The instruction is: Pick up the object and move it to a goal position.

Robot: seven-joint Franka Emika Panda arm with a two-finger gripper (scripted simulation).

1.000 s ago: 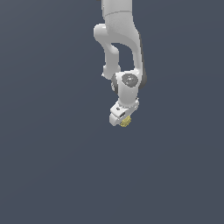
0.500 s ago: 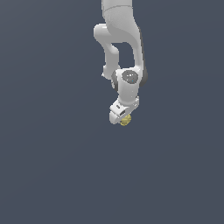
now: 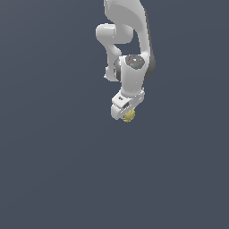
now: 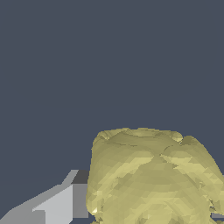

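Observation:
The object (image 3: 129,116) is a small yellow-tan bumpy lump. It sits at the tip of my white gripper (image 3: 127,114), held between the fingers. In the wrist view the object (image 4: 148,175) fills much of the picture, pressed against one grey finger (image 4: 57,203). The other finger is mostly hidden behind the lump. The white arm (image 3: 132,53) reaches down from the top of the exterior view, and the gripper hangs near the picture's middle over the plain dark grey surface (image 3: 58,170).
Only the plain dark grey surface shows around the arm in both views. No other objects, containers or edges are in view. No goal marker shows.
The arm's wrist has shifted slightly, and the gripper with the object has moved a little up in the exterior view. The object stays held.

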